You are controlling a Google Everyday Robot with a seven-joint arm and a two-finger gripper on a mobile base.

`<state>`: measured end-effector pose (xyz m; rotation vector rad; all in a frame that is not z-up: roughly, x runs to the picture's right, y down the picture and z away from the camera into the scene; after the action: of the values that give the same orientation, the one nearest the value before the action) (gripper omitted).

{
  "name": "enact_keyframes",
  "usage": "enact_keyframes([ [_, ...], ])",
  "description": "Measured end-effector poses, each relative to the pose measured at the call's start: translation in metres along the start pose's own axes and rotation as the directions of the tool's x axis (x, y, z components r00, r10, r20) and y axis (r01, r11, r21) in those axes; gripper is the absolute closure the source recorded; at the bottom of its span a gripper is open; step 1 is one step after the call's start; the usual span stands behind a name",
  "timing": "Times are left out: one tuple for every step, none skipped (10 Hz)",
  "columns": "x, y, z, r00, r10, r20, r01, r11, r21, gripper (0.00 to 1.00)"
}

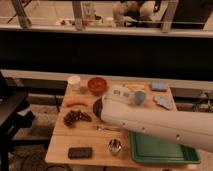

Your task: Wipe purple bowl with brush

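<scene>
Covering most of the purple bowl (97, 107), the white arm (150, 120) hides its clenched end effector there; an orange-red bowl (97, 85) sits just beyond.

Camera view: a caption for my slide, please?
Robot arm reaches across the table to the purple bowl, hiding its shut claw.

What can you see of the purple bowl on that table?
Only a dark maroon sliver of the purple bowl shows, low and round-edged, on the wooden table just in front of the orange-red bowl. The white arm covers the rest; the gripper is hidden behind the arm's end, about over the bowl, so contact cannot be seen.
</scene>
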<state>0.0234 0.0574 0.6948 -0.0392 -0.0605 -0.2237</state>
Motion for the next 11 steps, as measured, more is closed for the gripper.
enact_keyframes([
  [0.002, 0.0, 0.001, 1.0, 0.001, -0.009, -0.001, 1.0, -0.004, 1.0],
  [0.004, 0.0, 0.003, 1.0, 0.001, -0.017, -0.001, 1.0, -0.008, 1.0],
  [0.005, -0.001, 0.005, 1.0, 0.001, -0.022, -0.001, 1.0, -0.011, 1.0],
  [0.006, -0.002, 0.007, 1.0, -0.003, -0.029, 0.002, 1.0, -0.013, 1.0],
  [0.005, -0.005, 0.01, 0.999, -0.007, -0.036, 0.006, 1.0, -0.014, 1.0],
  [0.006, -0.006, 0.012, 0.999, -0.01, -0.041, 0.009, 1.0, -0.015, 1.0],
  [0.007, -0.009, 0.015, 0.999, -0.013, -0.049, 0.012, 1.0, -0.016, 1.0],
  [0.008, -0.012, 0.018, 0.998, -0.017, -0.057, 0.016, 1.0, -0.017, 1.0],
  [0.009, -0.015, 0.022, 0.998, -0.022, -0.063, 0.02, 1.0, -0.018, 1.0],
  [0.01, -0.017, 0.024, 0.997, -0.023, -0.068, 0.022, 1.0, -0.018, 1.0],
  [0.01, -0.019, 0.027, 0.997, -0.026, -0.071, 0.025, 1.0, -0.018, 1.0],
])
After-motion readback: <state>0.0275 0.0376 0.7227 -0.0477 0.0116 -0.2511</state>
